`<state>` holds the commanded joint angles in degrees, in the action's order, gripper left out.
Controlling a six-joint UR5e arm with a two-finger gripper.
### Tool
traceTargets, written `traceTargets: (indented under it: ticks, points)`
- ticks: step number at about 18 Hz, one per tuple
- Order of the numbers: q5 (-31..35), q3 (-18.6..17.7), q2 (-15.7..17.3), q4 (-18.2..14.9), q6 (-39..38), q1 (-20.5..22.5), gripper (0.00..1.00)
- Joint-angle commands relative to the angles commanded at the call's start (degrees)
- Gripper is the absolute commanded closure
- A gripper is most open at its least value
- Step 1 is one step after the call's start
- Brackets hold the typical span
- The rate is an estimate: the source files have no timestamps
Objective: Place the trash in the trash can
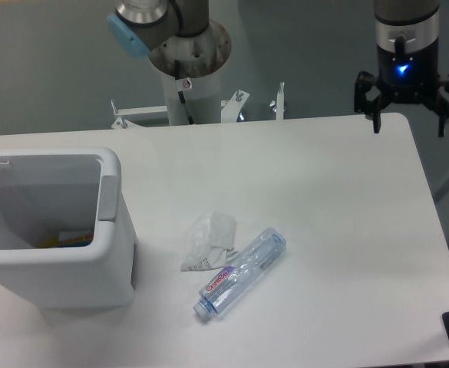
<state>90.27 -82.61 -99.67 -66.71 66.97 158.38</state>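
The bottle [241, 272] lies on its side on the white table [331, 207], a little below the table's middle; its long axis runs on a diagonal, from lower left to upper right; the cap end points down and to the left, toward the near edge, and the base points up and to the right; the red-purple label sits on the half nearer the cap. The crumpled wrapper [209, 241] lies just beside the bottle, on its upper left side; whether the two touch cannot be told for sure, though the wrapper's lower right edge meets the bottle's flank in the picture; small print shows along the wrapper's lower edge. Both pieces of trash lie outside the trash can [109, 268], which stands upright at the left of the table, near the wrapper but apart from it; its mouth is open to the camera; something yellow and orange shows low down inside, too small to name.

The gripper [407, 126] hangs at the upper right, over the far right corner of the table and well apart from the bottle and the wrapper; its fingers [376, 115] stand spread wide, one on each side, tips pointing down; nothing is between them, and they touch nothing; a blue light glows on the body above them. The arm's base column [189, 84] stands behind the table's far edge.
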Motion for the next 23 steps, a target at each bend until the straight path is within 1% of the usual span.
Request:
traceTargets:
  ticks: [2,4,6,7,8,10,13,17,20,22,23]
  points:
    - [-2.02,-2.63,0.09,0.61,-0.17,0.09,0.00]
    - [-2.47,-5.79,0.70,3.94,-0.44,-0.17,0.00]
    - [-2.55,-9.31,1.84,7.45,-2.97,-0.44,0.00]
    - [-2.56,-10.89,2.19,8.69,-4.03,-0.61,0.00]
    - [-2.56,-12.12,2.29,9.22,-4.22,-0.79,0.00]
    - [-2.64,-13.27,2.55,9.32,-4.22,-0.97,0.00]
    - [-2.73,-15.38,2.55,9.23,-4.22,-3.51,0.00]
    - [-2.56,-17.84,2.64,9.14,-4.66,-5.18,0.00]
    - [-2.55,-19.69,2.55,9.58,-9.30,-5.45,0.00]
    - [-2.56,-20.92,2.55,9.67,-9.58,-5.97,0.00]
    - [-2.56,-21.71,2.29,9.84,-9.58,-7.02,0.00]
